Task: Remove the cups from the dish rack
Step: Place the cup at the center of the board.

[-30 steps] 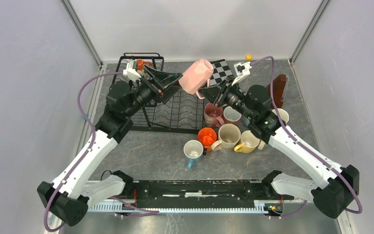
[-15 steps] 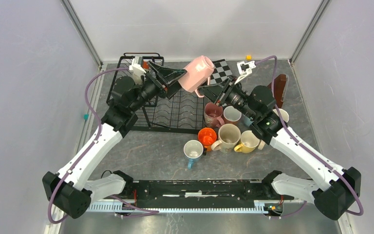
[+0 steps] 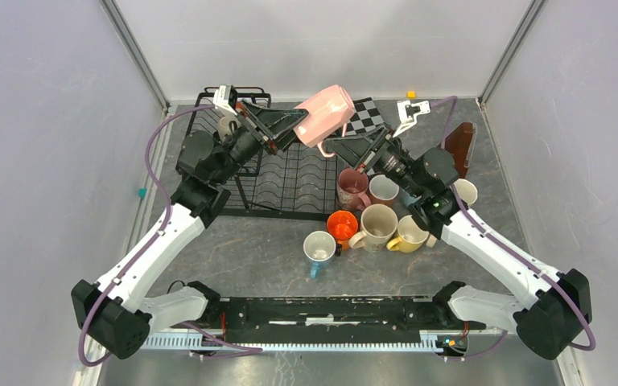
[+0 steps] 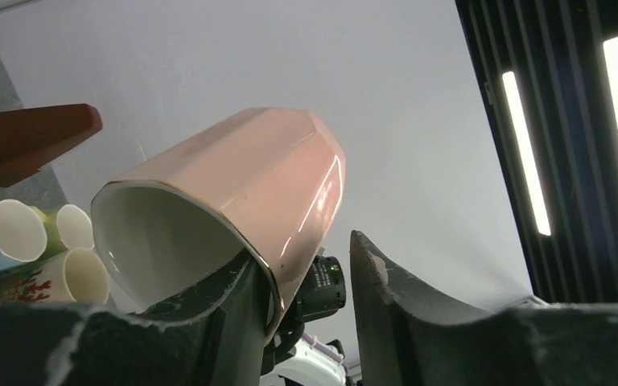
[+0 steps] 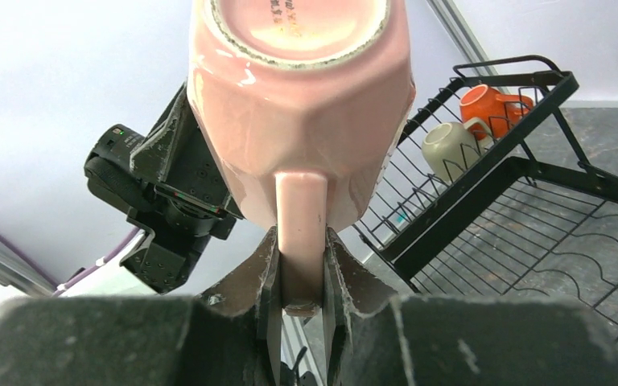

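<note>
Left gripper [image 4: 302, 261] has closed in, straddling the pink mug [image 3: 326, 117] at the rim.
One finger stands clear; right gripper [image 5: 300, 241] pinches the handle.

The left arm [image 3: 149, 253] and right arm [image 3: 491, 245] have white link shells, black joint housings and a purple cable [image 3: 151, 138] looped alongside each, ending in the matte black, grey-chipped left claw [image 4: 302, 249] and right claw [image 5: 301, 233].

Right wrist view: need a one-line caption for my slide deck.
Right claw pinches the pink mug by its handle; an orange mug and a cream mug sit in the rack behind.
</note>
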